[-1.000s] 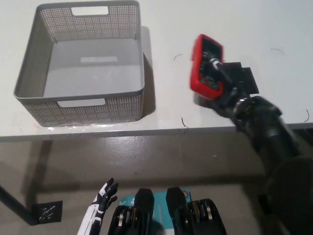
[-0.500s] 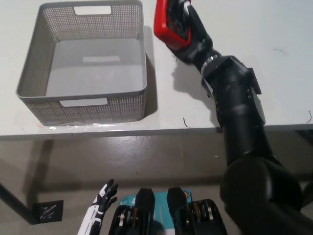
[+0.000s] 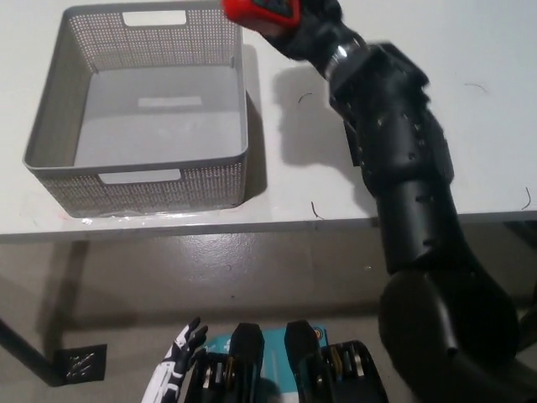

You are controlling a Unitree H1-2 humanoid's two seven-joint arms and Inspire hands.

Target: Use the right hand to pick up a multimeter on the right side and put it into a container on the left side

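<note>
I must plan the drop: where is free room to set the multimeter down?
The container floor is bare between its four walls. The table is also free right of the black arm. The container's far right corner is crowded: the right hand holds the multimeter there.

White table (image 3: 487, 50) (faint scuffs), grey-brown floor (image 3: 252, 277) below

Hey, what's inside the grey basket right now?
The basket looks empty: only its bare grey floor shows. The near wall hides a strip of floor behind it. The multimeter, held in the right hand, is above its far right corner.
</note>
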